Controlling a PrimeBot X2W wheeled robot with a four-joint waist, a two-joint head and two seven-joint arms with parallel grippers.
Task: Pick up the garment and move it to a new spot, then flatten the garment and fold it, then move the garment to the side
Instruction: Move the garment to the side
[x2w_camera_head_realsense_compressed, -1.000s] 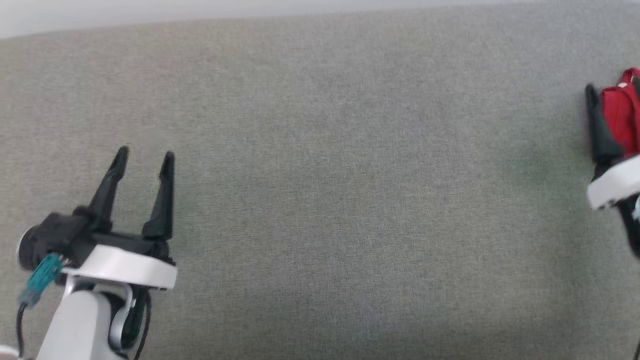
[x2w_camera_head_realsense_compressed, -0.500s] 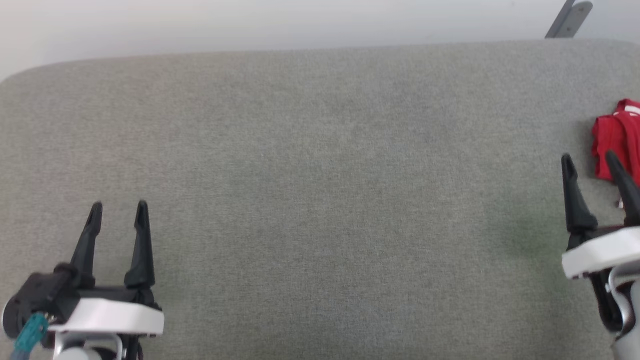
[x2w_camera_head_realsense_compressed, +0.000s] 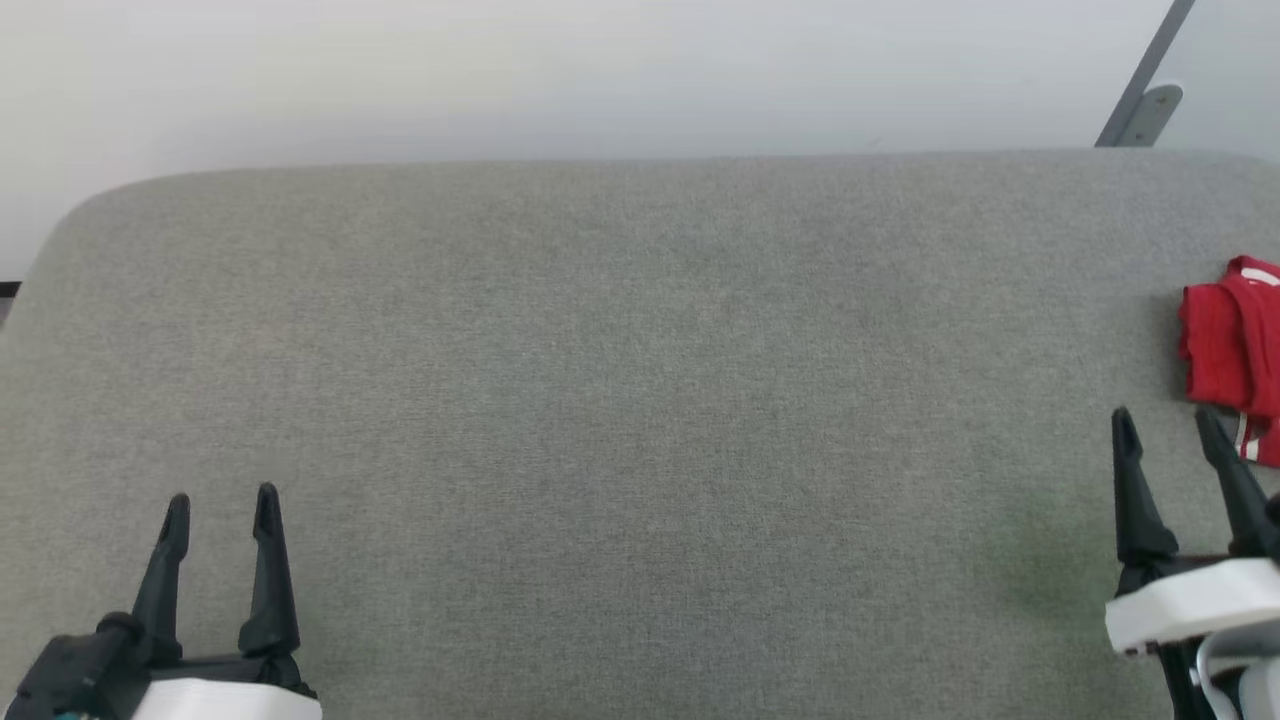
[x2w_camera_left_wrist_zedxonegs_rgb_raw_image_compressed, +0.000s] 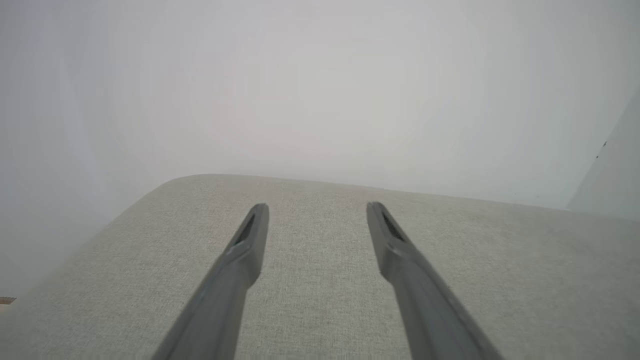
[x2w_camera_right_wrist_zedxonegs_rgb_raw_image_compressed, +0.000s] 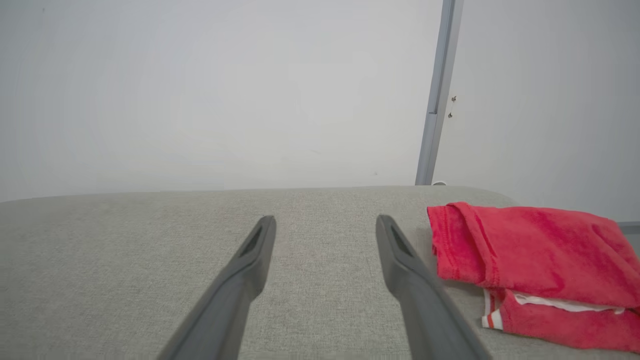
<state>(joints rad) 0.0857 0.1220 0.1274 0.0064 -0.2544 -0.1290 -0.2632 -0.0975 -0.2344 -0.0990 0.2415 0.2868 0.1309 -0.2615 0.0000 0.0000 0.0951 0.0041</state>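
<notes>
The garment (x2w_camera_head_realsense_compressed: 1225, 350) lies as a compact folded bundle at the far right side of the counter (x2w_camera_head_realsense_compressed: 640, 400), so by its look the task is at its last step, the move to the side, and that step seems done.

The right gripper (x2w_camera_head_realsense_compressed: 1163, 418) hovers just short of the garment with its fingers spread and nothing between them. In the right wrist view the right gripper (x2w_camera_right_wrist_zedxonegs_rgb_raw_image_compressed: 326, 220) points past the garment (x2w_camera_right_wrist_zedxonegs_rgb_raw_image_compressed: 525, 245), which sits just beside its right finger. The left gripper (x2w_camera_head_realsense_compressed: 222, 496) is well apart at the lower left, also spread and empty.

The next move likely calls only for drawing the right arm clear without snagging the fold.

The fabric is soft and red. Its top layer is doubled over a lower one that shows red-and-white striped trim and a white edge.
</notes>
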